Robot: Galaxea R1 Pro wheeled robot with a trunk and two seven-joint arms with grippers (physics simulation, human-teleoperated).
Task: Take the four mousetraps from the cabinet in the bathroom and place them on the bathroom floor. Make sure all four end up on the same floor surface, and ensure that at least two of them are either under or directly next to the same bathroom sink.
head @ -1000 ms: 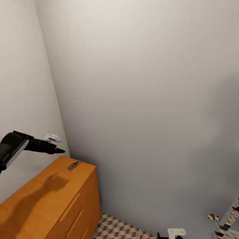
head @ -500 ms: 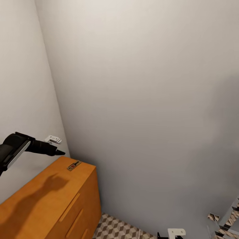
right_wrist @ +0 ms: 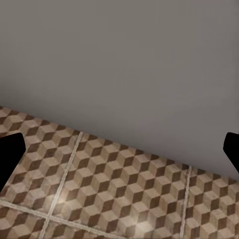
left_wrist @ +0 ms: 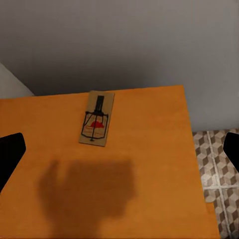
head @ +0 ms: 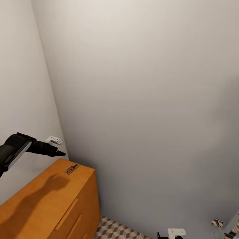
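One mousetrap (head: 72, 168), a small tan board with dark wire and a red spot, lies on top of the orange-brown cabinet (head: 39, 202) near its far corner by the wall. The left wrist view looks down on the mousetrap (left_wrist: 97, 124) lying on the cabinet top (left_wrist: 139, 194). My left gripper (head: 59, 152) hovers above the cabinet's far end, just short of the trap; it is open (left_wrist: 119, 152) and holds nothing. My right gripper (right_wrist: 119, 149) is open and empty above the bathroom floor (right_wrist: 109, 199), close to a wall. The sink is out of view.
Two plain grey walls meet in a corner behind the cabinet. Cube-patterned floor (head: 116, 230) shows past the cabinet's right end. A small white fitting (head: 54, 140) sits just above the left gripper. A white bracket (head: 176, 232) pokes in at the bottom edge.
The head view has shifted slightly, so the cabinet and trap sit a bit lower and further left. The left gripper stays above the cabinet's far end, a touch closer to the trap.
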